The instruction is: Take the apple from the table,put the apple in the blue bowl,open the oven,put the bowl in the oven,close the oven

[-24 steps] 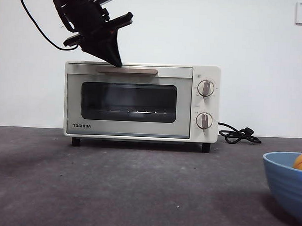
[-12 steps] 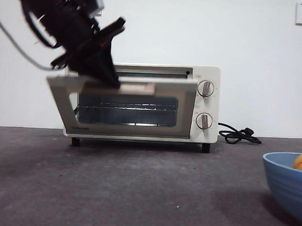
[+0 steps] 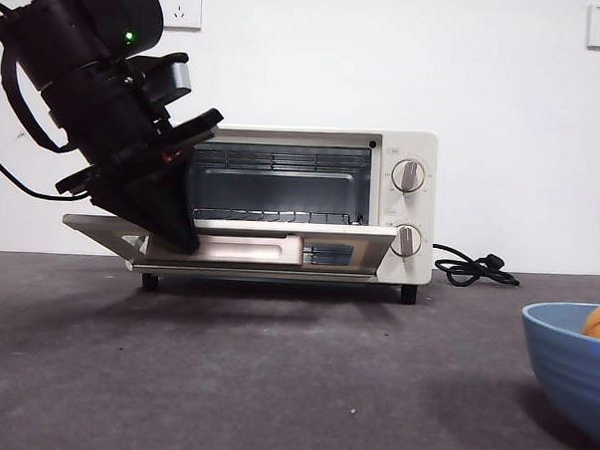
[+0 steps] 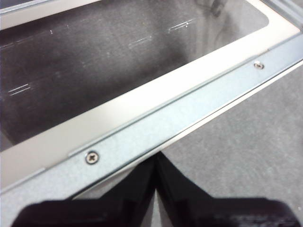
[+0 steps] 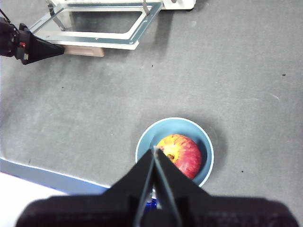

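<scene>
The oven [image 3: 408, 205] stands at the back of the table [image 3: 273, 383]. Its glass door [image 3: 349, 249] hangs down, almost level, with the wire rack showing inside. My left gripper [image 3: 185, 242] is shut, its tip resting against the beige handle [image 3: 249, 250] in the middle of the door's edge. In the left wrist view the shut jaws [image 4: 156, 163] sit just past the door's metal edge [image 4: 189, 113]. The apple [image 5: 182, 152] lies in the blue bowl [image 5: 203, 142], which is at the front right [image 3: 568, 366]. My right gripper [image 5: 155, 153] hovers shut above the bowl.
A black cord [image 3: 472, 267] lies coiled to the right of the oven. Bare table stretches between the oven door and the bowl. The table's near edge [image 5: 47, 177] runs close in front of the bowl in the right wrist view.
The oven door went from closed to swung down almost flat. My left gripper travelled down and forward with the handle. Bowl and apple stayed put.
</scene>
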Robot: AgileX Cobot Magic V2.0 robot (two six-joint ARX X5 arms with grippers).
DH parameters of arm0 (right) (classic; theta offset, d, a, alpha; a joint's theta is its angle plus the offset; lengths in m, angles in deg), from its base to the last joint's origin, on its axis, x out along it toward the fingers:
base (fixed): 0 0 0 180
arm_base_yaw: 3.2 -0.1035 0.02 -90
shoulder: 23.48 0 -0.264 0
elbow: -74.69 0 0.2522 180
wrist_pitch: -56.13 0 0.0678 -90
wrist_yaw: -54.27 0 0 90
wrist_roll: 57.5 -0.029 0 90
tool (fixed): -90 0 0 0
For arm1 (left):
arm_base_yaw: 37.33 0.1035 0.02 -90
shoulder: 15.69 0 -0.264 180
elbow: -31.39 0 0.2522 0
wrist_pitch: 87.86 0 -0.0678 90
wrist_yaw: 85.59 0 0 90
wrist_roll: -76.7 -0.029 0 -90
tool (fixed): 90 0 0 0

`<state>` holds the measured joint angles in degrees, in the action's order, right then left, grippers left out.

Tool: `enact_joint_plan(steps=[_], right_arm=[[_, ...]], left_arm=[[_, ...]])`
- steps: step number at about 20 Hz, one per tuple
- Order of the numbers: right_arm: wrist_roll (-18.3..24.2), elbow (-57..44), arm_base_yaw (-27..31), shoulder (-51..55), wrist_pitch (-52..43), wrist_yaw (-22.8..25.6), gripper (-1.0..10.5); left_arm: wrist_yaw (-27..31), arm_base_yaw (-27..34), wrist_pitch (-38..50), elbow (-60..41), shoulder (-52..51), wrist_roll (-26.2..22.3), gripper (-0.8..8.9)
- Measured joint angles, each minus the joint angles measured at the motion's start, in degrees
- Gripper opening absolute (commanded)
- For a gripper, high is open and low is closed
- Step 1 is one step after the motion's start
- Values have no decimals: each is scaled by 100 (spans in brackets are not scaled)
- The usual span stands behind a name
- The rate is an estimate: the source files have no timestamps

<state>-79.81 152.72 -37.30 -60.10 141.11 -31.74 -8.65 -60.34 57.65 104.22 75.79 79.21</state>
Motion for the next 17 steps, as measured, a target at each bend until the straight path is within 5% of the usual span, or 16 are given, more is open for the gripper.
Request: enact_joint_plan(steps=[7, 17], right_arm=[[0, 0, 0, 0, 83, 0, -7], [-439, 0, 0, -111, 636, -188, -3]], left_arm=[[223, -9, 933, -1058, -9, -9, -6], [-70, -654, -166, -1097, -1014, -188, -6]])
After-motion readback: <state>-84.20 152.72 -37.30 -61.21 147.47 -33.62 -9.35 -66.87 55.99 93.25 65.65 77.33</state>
